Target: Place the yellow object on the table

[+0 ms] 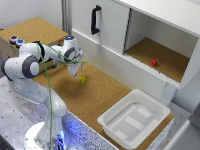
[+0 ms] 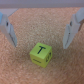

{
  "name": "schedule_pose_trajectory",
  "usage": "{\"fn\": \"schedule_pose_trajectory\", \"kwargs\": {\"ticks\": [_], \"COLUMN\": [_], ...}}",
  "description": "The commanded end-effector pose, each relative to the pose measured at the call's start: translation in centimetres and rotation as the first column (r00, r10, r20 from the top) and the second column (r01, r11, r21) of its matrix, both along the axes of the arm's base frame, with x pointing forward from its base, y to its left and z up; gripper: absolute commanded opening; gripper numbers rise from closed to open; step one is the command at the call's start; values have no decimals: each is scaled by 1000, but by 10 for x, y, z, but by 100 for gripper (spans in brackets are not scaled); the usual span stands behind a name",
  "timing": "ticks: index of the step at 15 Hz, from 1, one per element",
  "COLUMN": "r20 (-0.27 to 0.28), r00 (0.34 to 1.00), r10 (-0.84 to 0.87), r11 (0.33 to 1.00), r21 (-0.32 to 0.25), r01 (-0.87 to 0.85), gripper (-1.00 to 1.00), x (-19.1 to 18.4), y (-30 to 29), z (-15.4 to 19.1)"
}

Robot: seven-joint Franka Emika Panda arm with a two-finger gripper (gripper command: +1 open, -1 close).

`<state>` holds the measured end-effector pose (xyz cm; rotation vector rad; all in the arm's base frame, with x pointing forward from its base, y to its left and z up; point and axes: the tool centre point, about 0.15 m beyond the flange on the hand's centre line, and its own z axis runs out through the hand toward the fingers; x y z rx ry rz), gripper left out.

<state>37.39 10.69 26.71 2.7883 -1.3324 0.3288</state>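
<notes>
The yellow object (image 1: 82, 79) sits on the table (image 1: 100, 97), just at the tip of the gripper (image 1: 78, 73), at about five o'clock from it in the exterior view. From out here I can't see how the jaws stand; they are too small and blurred against the arm.

The wrist view settles it. The two fingers (image 2: 8, 31) stand wide apart, and the cube (image 2: 41, 54) lies on the speckled cork between them, touching neither. That view also shows a dark letter T on its top face, which the exterior view cannot make out.

What the wrist camera misses is the room around. At two o'clock from the cube stands the white cabinet (image 1: 150, 30), its compartment open, with a small red block (image 1: 154, 62) on its cork floor. At four o'clock, near the table's far end, rests a white plastic tray (image 1: 134, 119). Bare cork lies between the cube and the tray. The table's near edge runs at roughly seven o'clock, beside the arm's base.
</notes>
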Motion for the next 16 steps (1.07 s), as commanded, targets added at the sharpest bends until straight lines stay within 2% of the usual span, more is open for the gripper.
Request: {"fn": "schedule_pose_trajectory", "kwargs": {"ticks": [1,6,9,13,15,16], "r20": [-102,-49,-26,46,48,49], "r00": [918,690,549,415,380,389], "r10": [383,722,836,909,924,920], "r11": [921,686,548,414,382,391], "r21": [-33,-73,-39,15,-31,-52], "r01": [-388,-724,-836,-910,-924,-919], "gripper": [100,100,100,100,100,100], "x": [-5,-16,-26,-30,-22,-15], "y": [-29,-40,-39,-25,-16,-12], "z": [6,-5,-18,-37,-39,-40]}}
